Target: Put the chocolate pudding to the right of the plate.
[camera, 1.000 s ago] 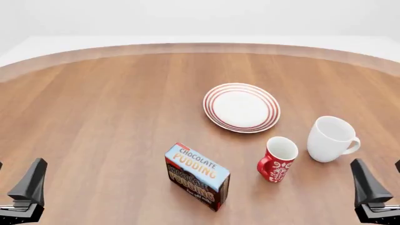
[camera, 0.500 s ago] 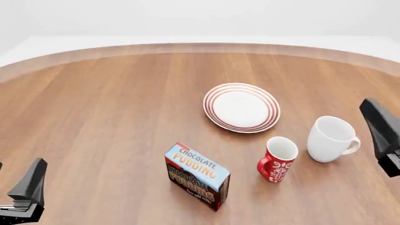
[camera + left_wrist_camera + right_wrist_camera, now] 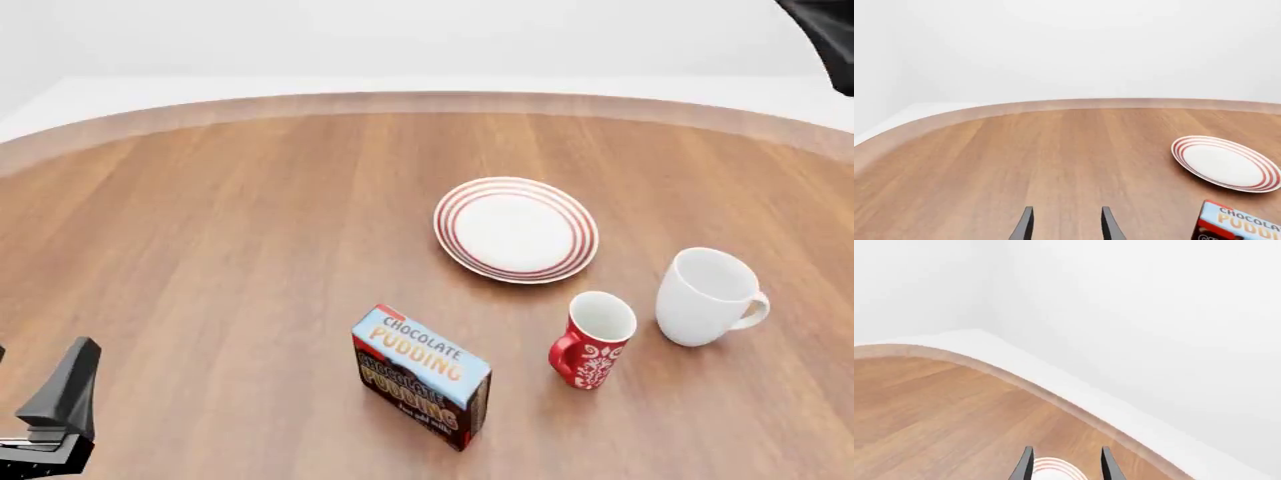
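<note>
Chocolate pudding (image 3: 420,375) standing on the wooden table (image 3: 227,230) near the front edge, lettered blue top up, turned at an angle, untouched by either gripper. Well apart from the plate (image 3: 515,229), which lies farther back and a little to the right. Red patterned mug (image 3: 591,352) to the right of the pudding, in front of the plate's right side; white mug (image 3: 707,296) just beside the red one, farther right, handle pointing right. Both mugs upright, mouths up.

Left gripper (image 3: 54,410) low at the front left corner, well clear of the pudding; in its wrist view, fingers (image 3: 1023,226) spread apart with bare table between them, plate and a corner of the pudding off to one side. Right gripper (image 3: 1065,466) raised high, only a dark part showing at the top right corner of the front view; fingers parted and holding nothing, a sliver of the plate's red rings between them
</note>
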`<state>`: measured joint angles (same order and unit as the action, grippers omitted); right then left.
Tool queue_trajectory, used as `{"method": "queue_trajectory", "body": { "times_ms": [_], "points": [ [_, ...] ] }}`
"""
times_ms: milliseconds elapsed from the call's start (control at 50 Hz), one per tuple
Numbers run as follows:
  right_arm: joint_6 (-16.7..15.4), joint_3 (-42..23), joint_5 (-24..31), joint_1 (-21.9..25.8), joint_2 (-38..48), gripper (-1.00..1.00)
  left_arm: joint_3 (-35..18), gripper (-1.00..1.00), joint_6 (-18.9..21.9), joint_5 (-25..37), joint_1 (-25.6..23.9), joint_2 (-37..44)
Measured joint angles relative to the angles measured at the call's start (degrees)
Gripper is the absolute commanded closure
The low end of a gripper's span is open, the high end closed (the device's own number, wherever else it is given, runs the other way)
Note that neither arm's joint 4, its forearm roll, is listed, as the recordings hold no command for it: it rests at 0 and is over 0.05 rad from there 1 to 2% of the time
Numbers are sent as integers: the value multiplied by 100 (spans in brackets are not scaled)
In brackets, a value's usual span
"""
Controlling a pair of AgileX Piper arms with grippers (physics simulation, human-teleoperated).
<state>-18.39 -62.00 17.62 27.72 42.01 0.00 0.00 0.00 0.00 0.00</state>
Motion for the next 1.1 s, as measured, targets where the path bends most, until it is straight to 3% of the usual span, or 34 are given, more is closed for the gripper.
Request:
{"method": "queue_trajectory", "body": {
  "times_ms": [240,500,1100],
  "points": [
    [-97,-1095,622,823,1090,-100,0,-100,0,0,0,0],
    [30,-1512,1017,1317,1817,-100,0,-100,0,0,0,0],
    [680,-253,204,1628,2111,-100,0,-100,0,0,0,0]
  ]
}}
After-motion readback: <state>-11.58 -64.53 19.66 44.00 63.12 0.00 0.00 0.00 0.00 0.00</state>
